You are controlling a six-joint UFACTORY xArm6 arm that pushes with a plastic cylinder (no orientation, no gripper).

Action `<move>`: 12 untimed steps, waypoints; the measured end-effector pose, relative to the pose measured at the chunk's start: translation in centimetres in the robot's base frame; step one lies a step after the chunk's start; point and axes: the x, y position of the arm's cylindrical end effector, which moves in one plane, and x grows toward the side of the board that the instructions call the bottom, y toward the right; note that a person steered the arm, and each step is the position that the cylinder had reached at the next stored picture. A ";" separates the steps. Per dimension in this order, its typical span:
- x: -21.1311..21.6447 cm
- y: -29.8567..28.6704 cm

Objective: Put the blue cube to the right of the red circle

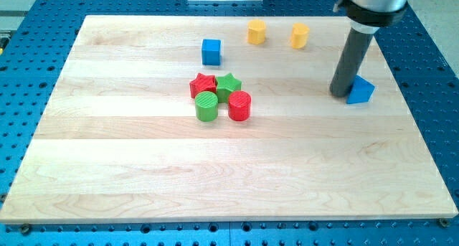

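The blue cube [211, 51] sits on the wooden board near the view's top, left of centre. The red circle [239, 106] stands in the middle cluster, below and to the right of the cube. My tip [340, 94] is far to the view's right, touching the left side of a second blue block [361, 90], well away from both the cube and the red circle.
A red star [202, 84], a green star [229, 85] and a green cylinder [206, 107] crowd the red circle's left and top. Two yellow blocks [257, 32] [300, 36] sit near the top edge. The wooden board [143, 174] lies on a blue perforated table.
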 end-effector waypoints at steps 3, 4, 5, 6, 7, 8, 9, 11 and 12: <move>-8.9 -22.8; -8.4 -27.2; -6.8 -35.7; -8.3 -38.9; -10.8 -37.6; -11.2 -28.0; -10.9 -17.7; -10.6 -26.7; -10.6 -27.3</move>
